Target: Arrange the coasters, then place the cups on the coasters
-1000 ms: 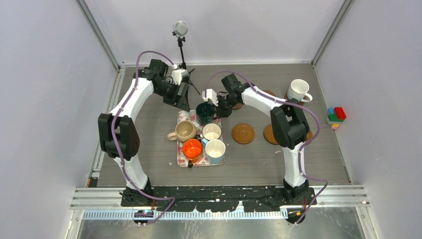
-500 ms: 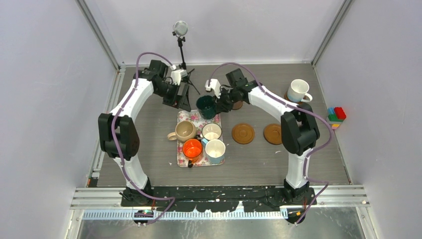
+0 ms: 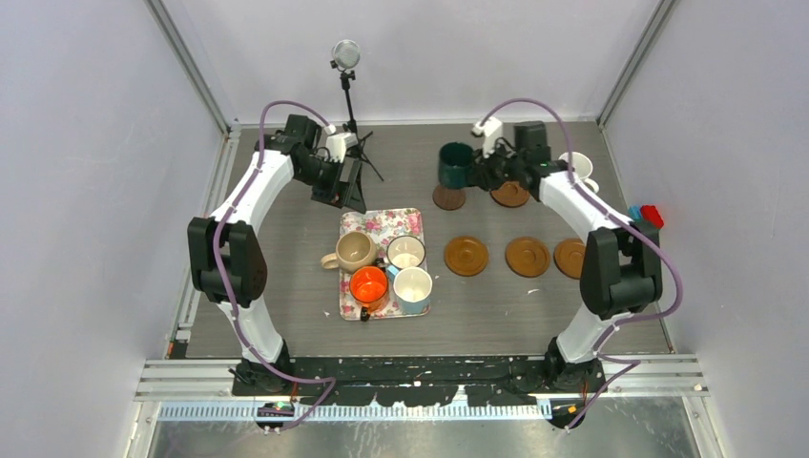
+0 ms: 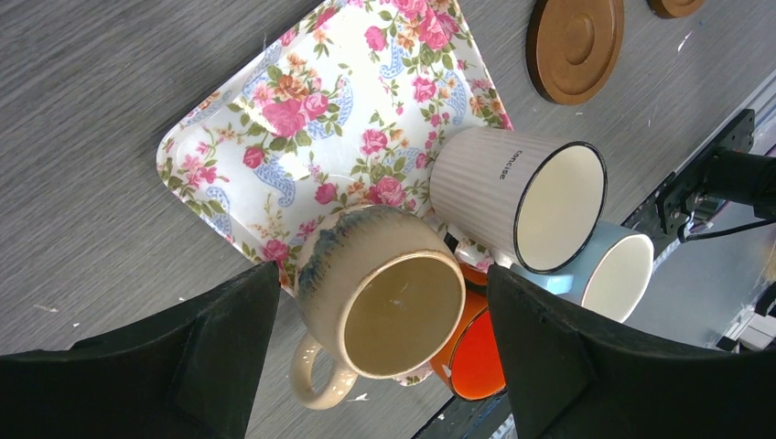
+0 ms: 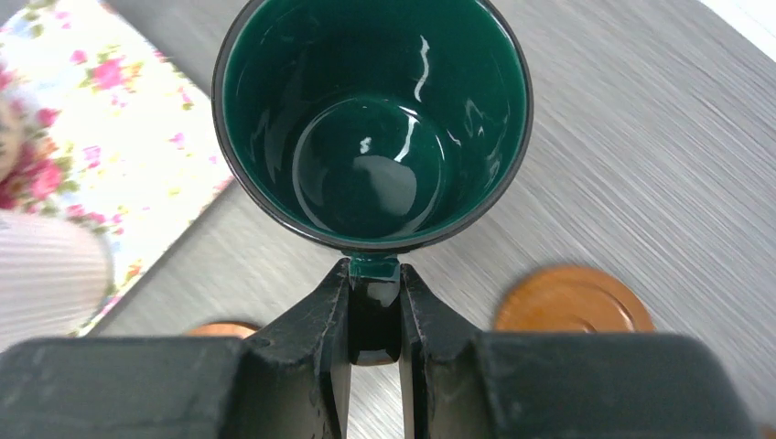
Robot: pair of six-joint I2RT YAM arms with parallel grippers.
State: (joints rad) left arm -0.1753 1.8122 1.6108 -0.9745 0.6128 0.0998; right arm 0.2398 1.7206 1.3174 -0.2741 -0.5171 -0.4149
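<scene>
The dark green mug (image 3: 455,164) is at the back of the table, pinched by its handle between the pressed-together fingers of the right gripper (image 5: 375,329). Just on its near side lies the small dark coaster (image 3: 449,197), bare. Beside that is an orange-brown coaster (image 3: 510,194), partly under the arm. From above it is hard to say how high the mug rides or whether its base overlaps the dark disc; it looks a little short of it. A white mug (image 3: 575,168) stands further right, apparently on a coaster of its own. A row of three coasters (image 3: 466,256) sits nearer the robot, none with a cup on it. Four mugs stand crowded on the floral tray (image 3: 382,221): the beige mug (image 3: 355,251), ribbed cream mug (image 4: 512,187), orange mug (image 3: 368,284) and light blue mug (image 4: 608,274). The left gripper (image 4: 382,302) hovers behind them, spread wide and holding nothing.

The coasters look laid out, so the step in hand is most likely setting down the second cup. The next move calls for centring the green mug over a bare coaster and lowering it upright until it seats. Only then should the handle be released, since the small disc leaves little margin.
</scene>
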